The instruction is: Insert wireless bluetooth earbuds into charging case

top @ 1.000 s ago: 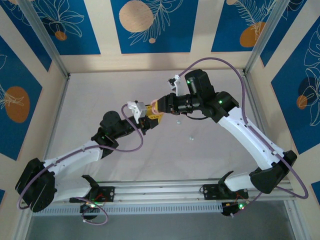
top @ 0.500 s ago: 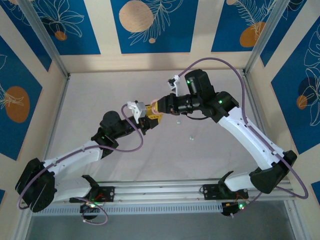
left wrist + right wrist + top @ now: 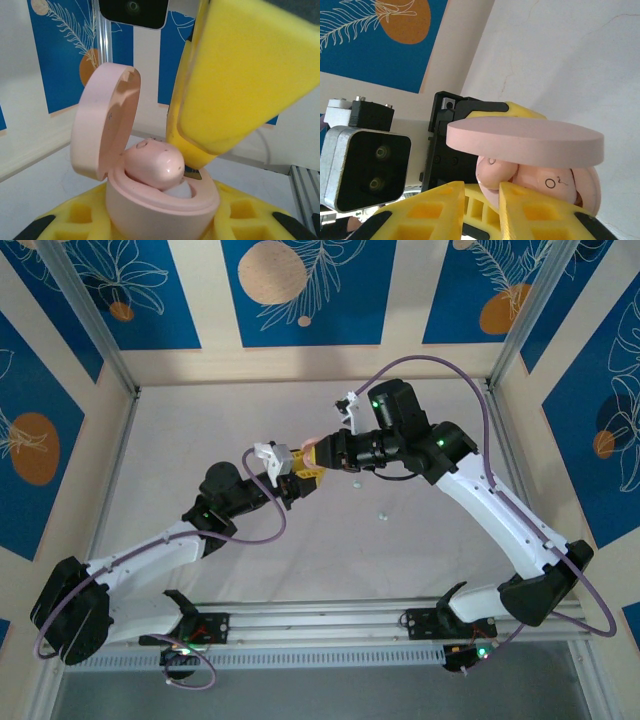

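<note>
Top view: bright, even overhead light, only faint soft shadows under the arms (image 3: 160, 550) on the white table (image 3: 180, 430), sharp, frame posts (image 3: 88, 320) lean slightly at the edges. Left wrist: the close yellow finger (image 3: 250, 75) is soft, small glints on the pink earbud (image 3: 152, 165), backdrop slightly blurred. Right wrist: pink case (image 3: 525, 142) lid looks a touch soft, maybe too close for focus, and the table behind it runs near washed-out.

You have no word, brand or number to read here. The nearest thing is in the right wrist view: a tiny ring marked on the pink earbud (image 3: 492, 172) inside the case (image 3: 525, 142). A second ring sits just right of it, with a squiggle too small to read.
</note>
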`<state>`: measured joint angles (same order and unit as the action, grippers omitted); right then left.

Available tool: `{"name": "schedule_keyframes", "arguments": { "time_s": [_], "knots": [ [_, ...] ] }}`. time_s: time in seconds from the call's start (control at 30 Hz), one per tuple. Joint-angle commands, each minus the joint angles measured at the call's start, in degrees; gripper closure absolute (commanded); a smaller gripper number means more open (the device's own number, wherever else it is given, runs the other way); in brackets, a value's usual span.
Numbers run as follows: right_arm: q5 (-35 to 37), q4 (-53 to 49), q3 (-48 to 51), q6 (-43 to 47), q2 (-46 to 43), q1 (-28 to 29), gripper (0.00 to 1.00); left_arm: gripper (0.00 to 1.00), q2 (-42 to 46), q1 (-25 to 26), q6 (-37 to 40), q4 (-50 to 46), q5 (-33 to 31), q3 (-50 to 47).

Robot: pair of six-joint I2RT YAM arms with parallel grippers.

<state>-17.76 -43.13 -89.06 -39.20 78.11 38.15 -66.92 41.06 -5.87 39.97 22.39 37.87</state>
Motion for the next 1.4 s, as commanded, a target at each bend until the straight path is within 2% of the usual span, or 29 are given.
{"name": "schedule_keyframes", "arguments": {
  "time_s": [0.0,0.37,0.57,0.83,1.0,1.2,1.37],
  "knots": [
    [0.4,-0.3,-1.1,1.1,-2.3,0.5,0.74,0.68,1.3,0.5,-0.5,3.3,-0.5,0.6],
    [0.7,3.7,0.6,1.7,-6.0,0.4,0.71,0.68,1.1,0.5,-1.4,4.8,-0.6,0.1],
    [6.3,8.0,5.1,1.5,-10.6,-0.2,0.68,0.68,1.4,0.4,-1.8,5.5,-0.4,-0.5],
    [14.6,7.4,8.8,-0.3,-16.7,-1.9,0.64,0.68,1.3,0.4,-2.8,7.4,2.2,-1.6],
    [17.0,5.1,11.1,-1.9,-19.6,-4.7,0.64,0.68,1.7,0.5,-5.1,9.6,3.0,-3.1],
    [14.2,2.5,13.4,-5.2,-21.4,-9.6,0.63,0.69,1.9,0.6,-6.6,12.3,3.9,-5.1],
    [10.1,1.1,10.8,-5.7,-19.7,-13.6,0.6,0.69,1.5,0.7,-7.6,12.3,4.9,-4.8]
  ]
}}
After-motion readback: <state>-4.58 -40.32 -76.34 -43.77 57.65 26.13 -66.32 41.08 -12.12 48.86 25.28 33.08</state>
